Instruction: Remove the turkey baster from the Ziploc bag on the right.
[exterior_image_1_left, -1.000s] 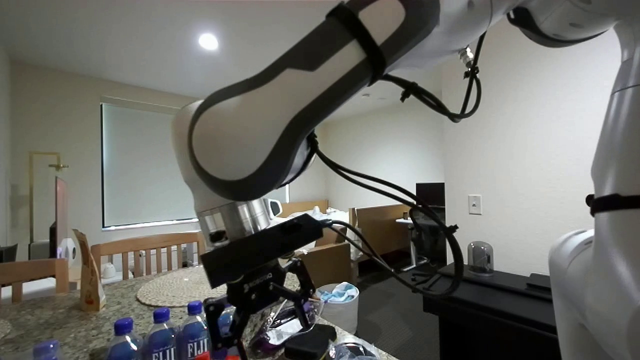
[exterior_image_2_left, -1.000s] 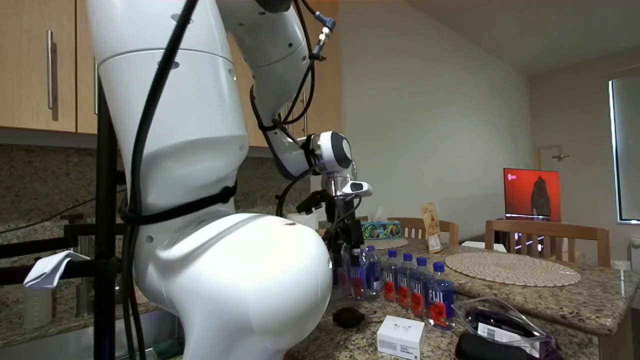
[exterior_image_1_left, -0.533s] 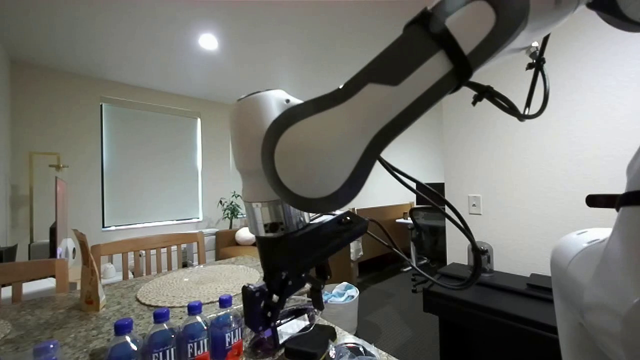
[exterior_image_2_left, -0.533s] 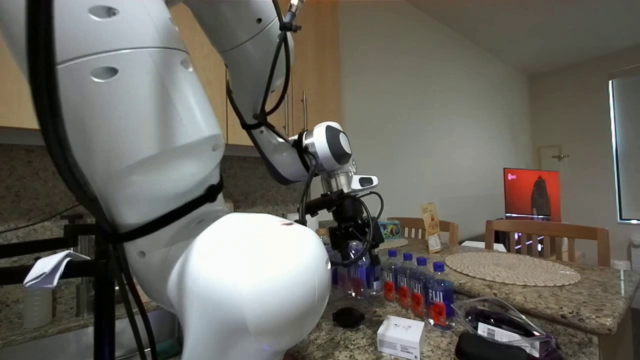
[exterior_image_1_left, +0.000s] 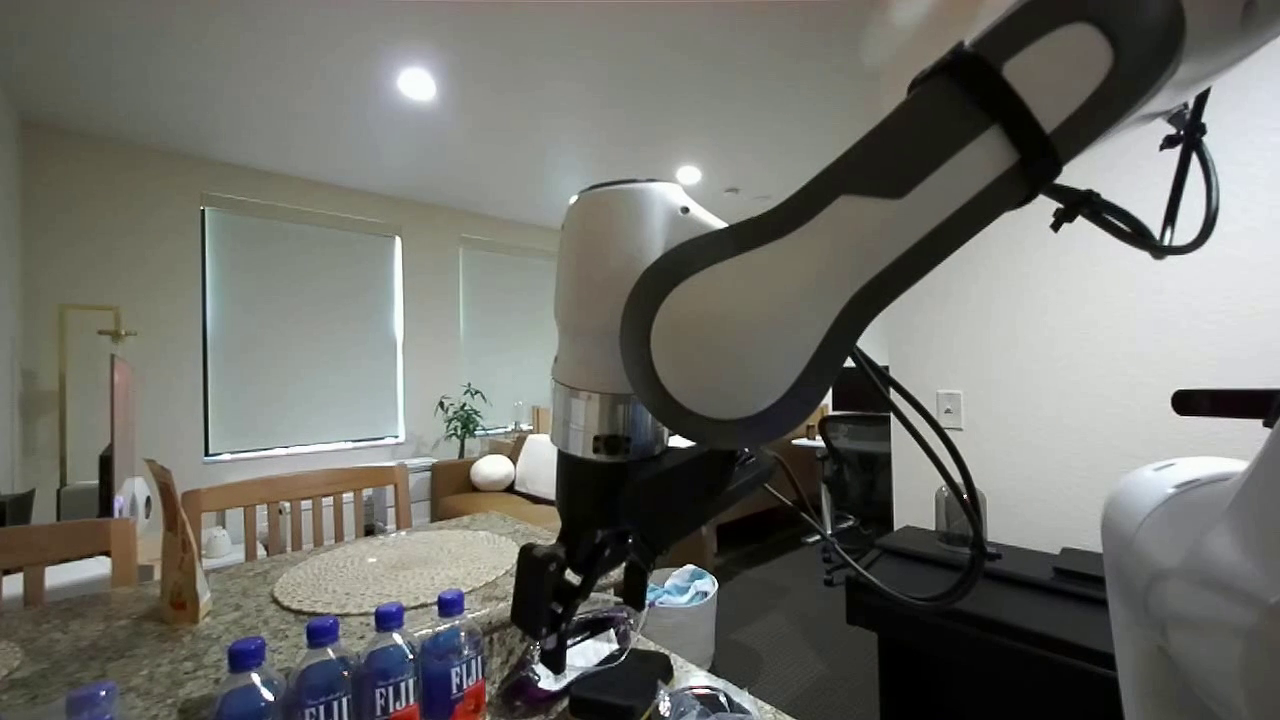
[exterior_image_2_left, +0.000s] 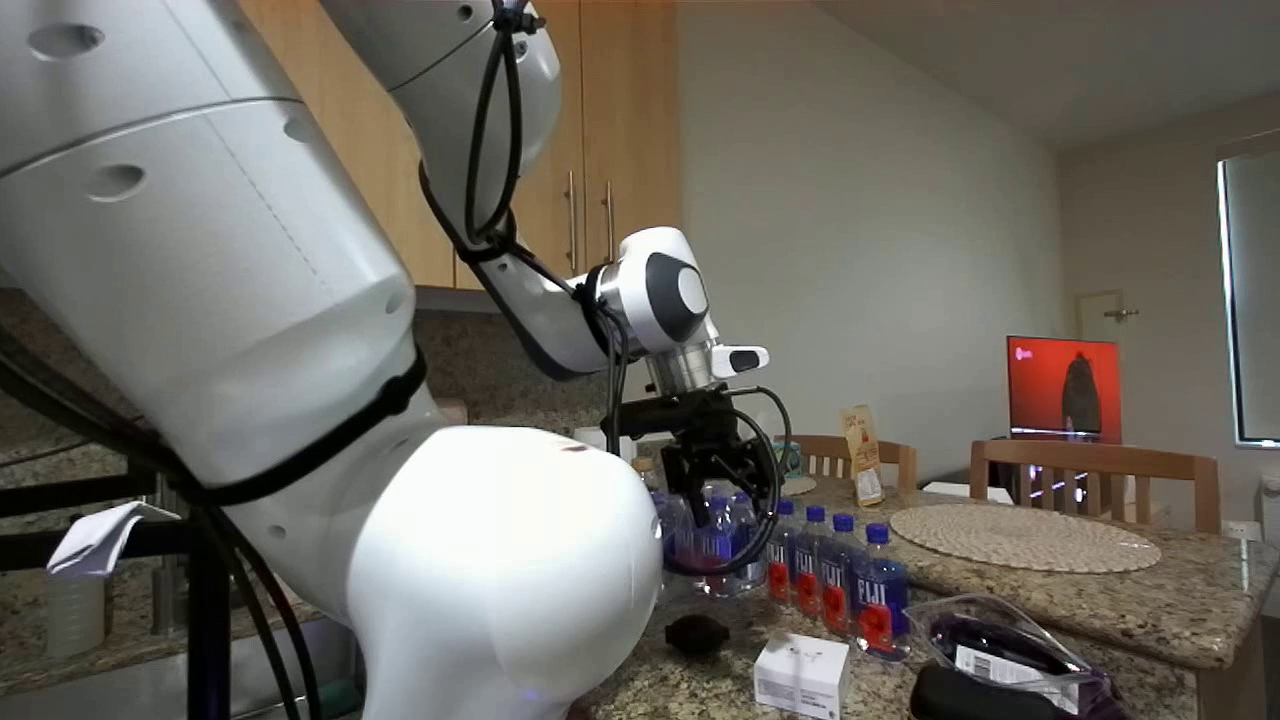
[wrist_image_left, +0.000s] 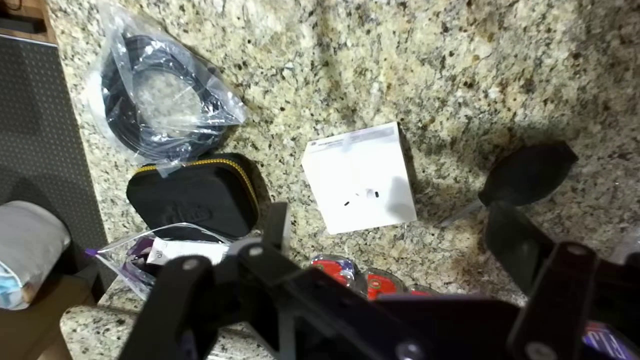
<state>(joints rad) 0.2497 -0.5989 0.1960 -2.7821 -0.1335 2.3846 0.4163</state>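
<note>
Gripper (wrist_image_left: 395, 230) jaws spread wide, nothing held. Black bulb (wrist_image_left: 530, 174) — probably the baster — lies unbagged on the counter (wrist_image_left: 280, 55), near the white box (wrist_image_left: 360, 182). Likely light, squishy: pinch mid-bulb, not the thin nozzle (wrist_image_left: 462, 212).

So the gripper (wrist_image_left: 390, 221) is spread wide, white box (wrist_image_left: 357, 182) mid-frame, black bulb (wrist_image_left: 527, 174) (maybe the baster?) at right, zip bag (wrist_image_left: 129, 262) lower left.

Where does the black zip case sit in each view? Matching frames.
Exterior view: black zip case, bottom centre.
Exterior view: black zip case, bottom right.
Wrist view: black zip case, left of centre.
Shared landmark: clear bag with white label, beside it in all three.
</note>
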